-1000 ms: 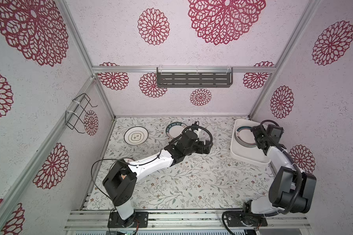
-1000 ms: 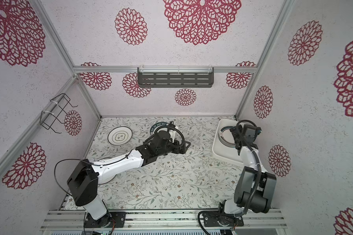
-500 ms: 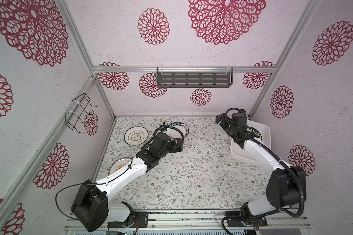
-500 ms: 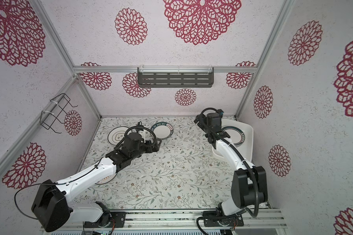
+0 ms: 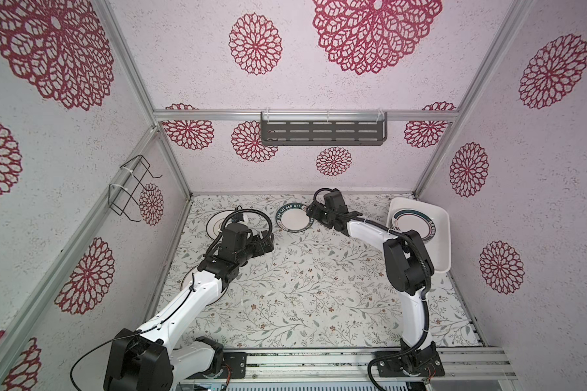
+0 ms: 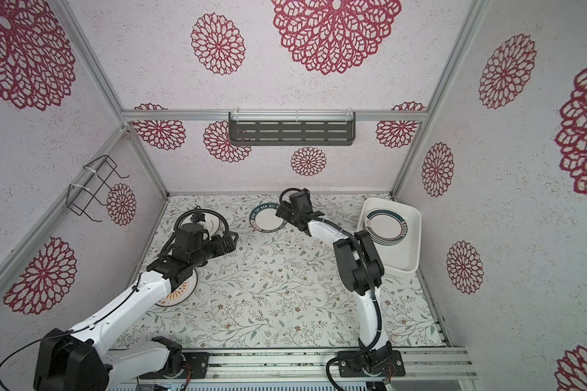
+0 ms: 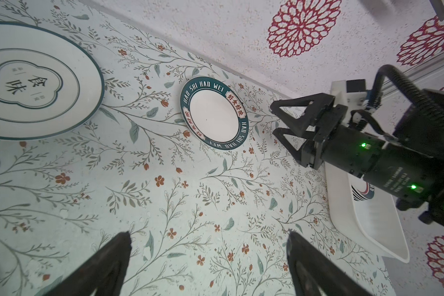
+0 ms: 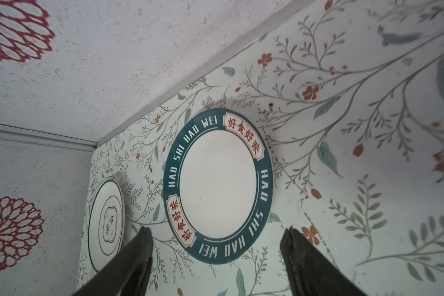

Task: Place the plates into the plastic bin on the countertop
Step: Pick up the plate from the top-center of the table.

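A teal-rimmed plate (image 5: pixel 294 218) (image 8: pixel 218 185) lies flat at the back of the countertop (image 5: pixel 319 287). My right gripper (image 5: pixel 309 215) (image 8: pixel 217 232) is open at the plate's right edge, a finger on either side of the near rim in the right wrist view. My left gripper (image 5: pixel 266 242) (image 7: pixel 208 234) hangs open over bare countertop, left of that plate. A plate with thin dark rings (image 7: pixel 34 79) lies back left, partly hidden by my left arm in both top views. An orange sunburst plate (image 6: pixel 178 292) shows under my left forearm. The plastic bin (image 5: pixel 438 243) at the right holds a stack of plates (image 5: pixel 415 226).
A dark grey slotted shelf (image 5: pixel 322 132) hangs on the back wall and a black wire rack (image 5: pixel 133 189) on the left wall. Walls close in the countertop on three sides. The metal rail (image 5: pixel 319 365) with both arm bases runs along the front.
My right arm has swung from the bin across to the teal-rimmed plate at the back. My left arm has drawn back to the left, away from that plate.
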Available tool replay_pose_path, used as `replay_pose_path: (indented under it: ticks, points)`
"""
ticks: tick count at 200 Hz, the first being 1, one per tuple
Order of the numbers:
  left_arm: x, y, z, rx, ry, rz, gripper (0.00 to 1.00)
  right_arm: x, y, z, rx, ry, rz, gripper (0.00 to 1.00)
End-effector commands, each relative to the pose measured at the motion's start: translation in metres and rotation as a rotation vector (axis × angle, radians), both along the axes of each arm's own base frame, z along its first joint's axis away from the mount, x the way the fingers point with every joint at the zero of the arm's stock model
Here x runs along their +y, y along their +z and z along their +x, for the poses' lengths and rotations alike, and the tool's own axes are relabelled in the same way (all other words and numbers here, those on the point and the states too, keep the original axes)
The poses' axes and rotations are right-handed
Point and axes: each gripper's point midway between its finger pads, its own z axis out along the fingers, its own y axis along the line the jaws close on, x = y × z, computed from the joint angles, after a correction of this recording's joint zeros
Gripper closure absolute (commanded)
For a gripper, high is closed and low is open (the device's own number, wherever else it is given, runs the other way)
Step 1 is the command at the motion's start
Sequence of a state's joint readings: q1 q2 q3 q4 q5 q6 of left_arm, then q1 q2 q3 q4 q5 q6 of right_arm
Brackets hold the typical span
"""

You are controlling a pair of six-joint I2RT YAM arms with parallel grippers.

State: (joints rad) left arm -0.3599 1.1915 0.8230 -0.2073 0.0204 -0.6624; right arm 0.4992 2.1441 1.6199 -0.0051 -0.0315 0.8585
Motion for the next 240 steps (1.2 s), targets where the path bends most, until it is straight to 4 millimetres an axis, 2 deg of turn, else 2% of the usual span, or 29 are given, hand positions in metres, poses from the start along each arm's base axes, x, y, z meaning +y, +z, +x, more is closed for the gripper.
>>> replay_pose_path:
  ticks: [1,35,58,91,171,184,200,214,223,240]
  points:
    - [-0.002,-0.004,0.006,0.007,-0.012,-0.034,0.03,0.005,0.020,0.015,-0.044,-0.014,0.056,0.24]
    - [-0.008,-0.017,0.020,0.036,-0.023,-0.068,0.03,0.008,-0.002,0.015,-0.008,-0.016,0.029,0.26]
    - [-0.009,-0.019,0.028,0.031,-0.019,-0.077,0.03,0.005,-0.012,0.016,0.006,-0.024,0.009,0.27]
    - [-0.010,-0.020,0.037,0.029,-0.022,-0.082,0.03,0.014,-0.027,0.020,0.026,-0.008,0.033,0.32]
    - [-0.010,-0.031,0.046,0.048,-0.025,-0.095,0.03,0.022,-0.058,0.023,0.065,-0.030,0.049,0.44]
    - [-0.010,-0.033,0.047,0.053,-0.027,-0.100,0.03,0.023,-0.067,0.022,0.085,-0.041,0.054,0.48]
    - [-0.012,-0.030,0.045,0.060,-0.037,-0.114,0.03,0.018,-0.074,0.020,0.104,-0.076,0.042,0.60]
    - [-0.014,-0.021,0.042,0.050,-0.045,-0.130,0.03,0.010,-0.072,0.017,0.096,-0.117,0.017,0.81]
    - [-0.013,-0.017,0.038,0.043,-0.046,-0.133,0.03,0.006,-0.069,0.016,0.084,-0.138,0.006,0.90]
    - [-0.007,-0.004,0.030,0.014,-0.031,-0.132,0.03,0.003,-0.059,0.015,0.061,-0.148,0.018,0.94]
